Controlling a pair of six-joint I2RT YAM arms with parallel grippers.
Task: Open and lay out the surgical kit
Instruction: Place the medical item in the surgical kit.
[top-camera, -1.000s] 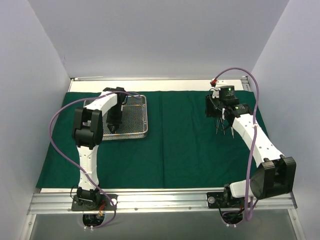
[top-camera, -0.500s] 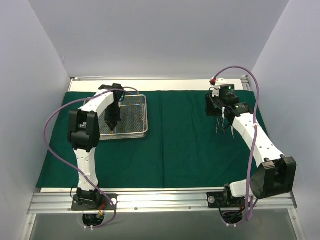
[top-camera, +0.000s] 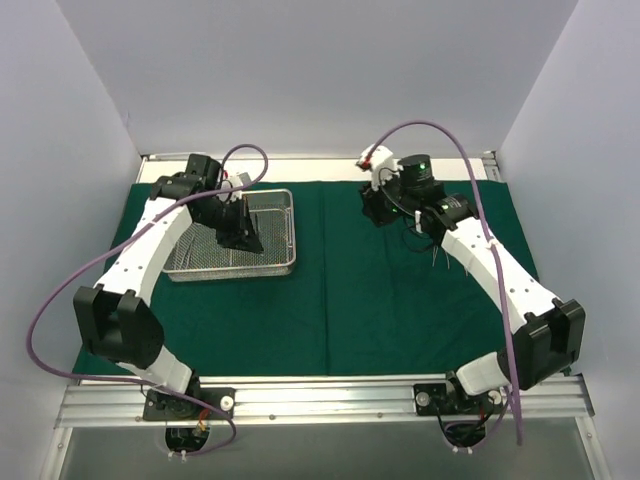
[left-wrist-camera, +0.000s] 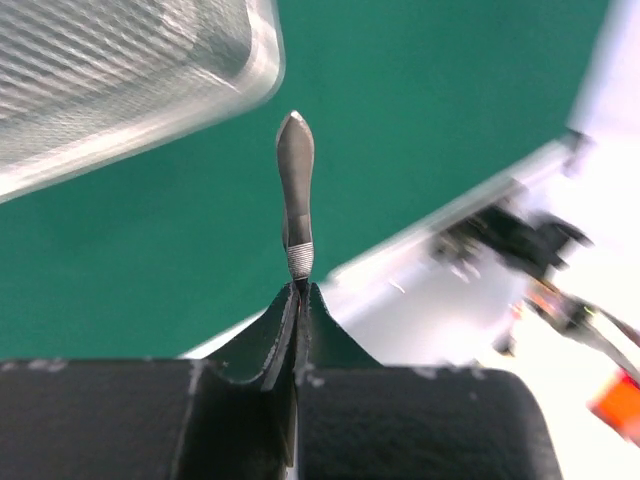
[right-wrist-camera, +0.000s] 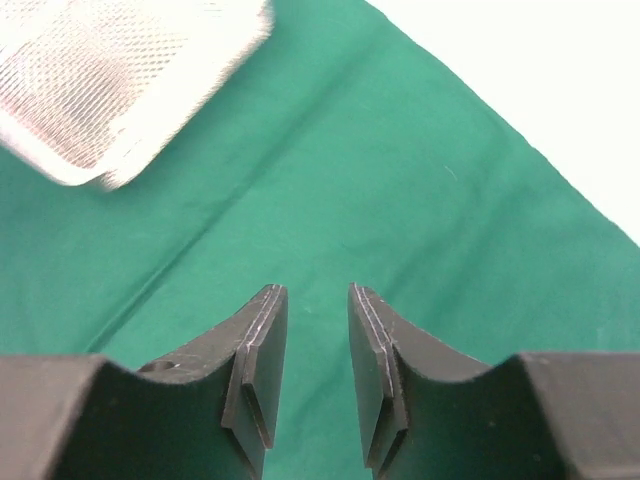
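Green cloth (top-camera: 350, 300) lies spread flat over the table, and the mesh tray (top-camera: 230, 274) sits on its left part. Seen from overhead, your left gripper (left-wrist-camera: 298, 292) hangs above the tray's right part, jaws pinched tight on one slim steel instrument (left-wrist-camera: 295, 170). Only its rounded end shows past the fingers, so you cannot tell which tool it is, and from above the gripper hides it. A few more instruments (top-camera: 436, 260) lie on the cloth to the right, thin and partly behind the right arm. Your right gripper (right-wrist-camera: 317, 300) hovers over bare cloth right of the tray, jaws partly apart, holding nothing. White walls stand on three sides.
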